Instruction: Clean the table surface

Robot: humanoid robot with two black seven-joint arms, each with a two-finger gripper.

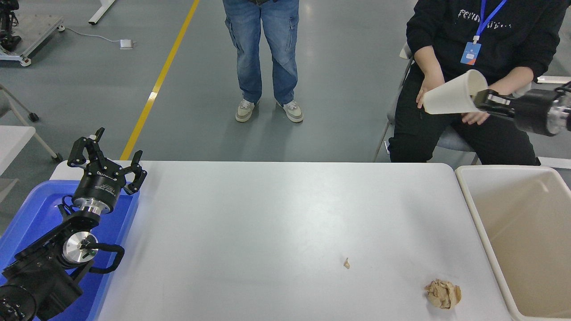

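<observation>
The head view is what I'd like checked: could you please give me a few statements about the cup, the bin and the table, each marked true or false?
1. The right gripper holds the white paper cup by its rim, up in the air. True.
2. The cup stands upright on the table surface. False: it is tilted on its side, above and beyond the table's far edge.
3. A crumpled brown paper ball lies on the table near the beige bin. True.
4. The paper ball is already inside the bin. False: it lies on the tabletop, left of the bin.
5. The left gripper is shut on a scrap. False: it is open and empty, over the blue tray.
</observation>
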